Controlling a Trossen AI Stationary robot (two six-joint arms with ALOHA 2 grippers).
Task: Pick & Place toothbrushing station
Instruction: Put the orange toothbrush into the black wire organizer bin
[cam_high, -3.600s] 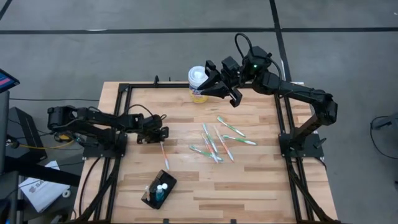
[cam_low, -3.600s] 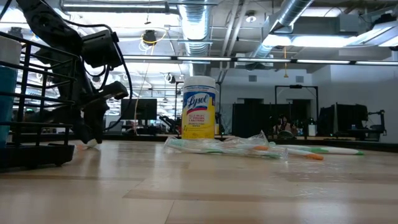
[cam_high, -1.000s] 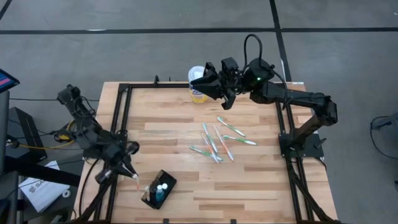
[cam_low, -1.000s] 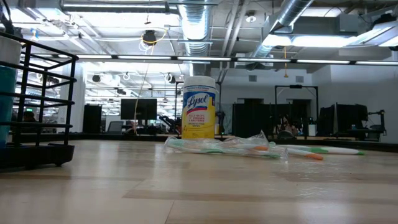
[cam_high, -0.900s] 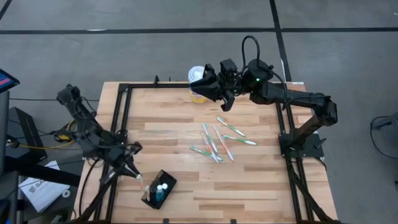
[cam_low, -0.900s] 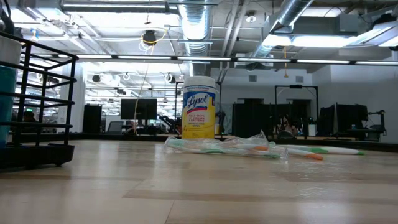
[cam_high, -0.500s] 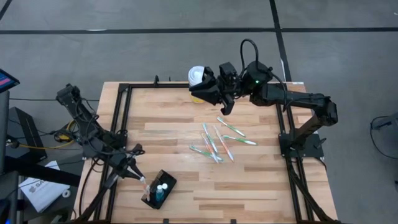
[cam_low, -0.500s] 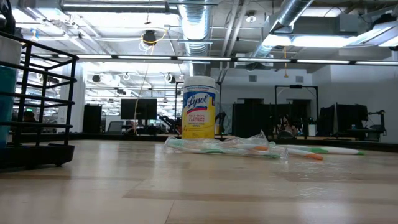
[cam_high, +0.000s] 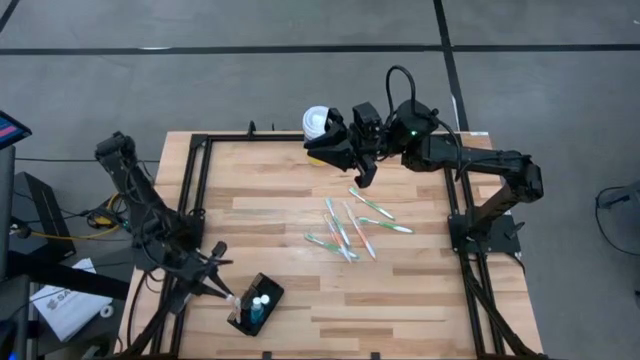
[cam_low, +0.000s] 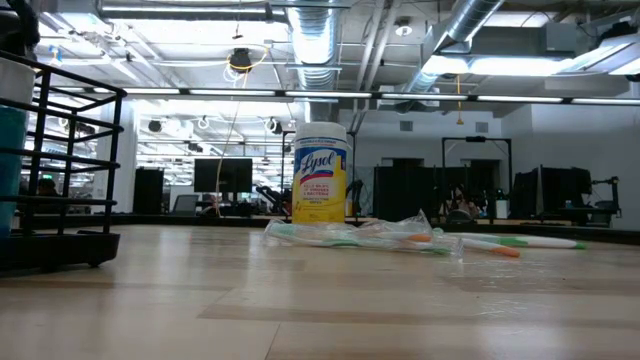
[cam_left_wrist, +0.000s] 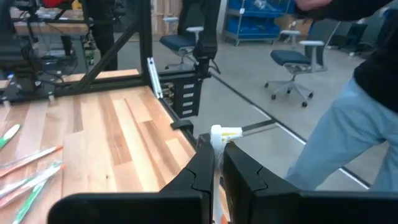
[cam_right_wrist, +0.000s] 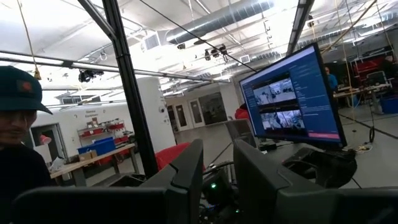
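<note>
One canister — one station — two arms.

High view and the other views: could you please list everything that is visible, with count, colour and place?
Table: one, light wood, under both arms.
Toothbrushing station: one, black, near the table's front left corner.
Small bottles: two, one blue and one white, inside the station.
Loose toothbrushes: at least six, green, orange and white, mid-table.
Wipes canister: one, yellow label, white lid, back edge.
Person: one, dark top, light trousers, beside the table.
Left hand: shut on one toothbrush, beside the station.
Right hand: open, empty, by the canister.
</note>
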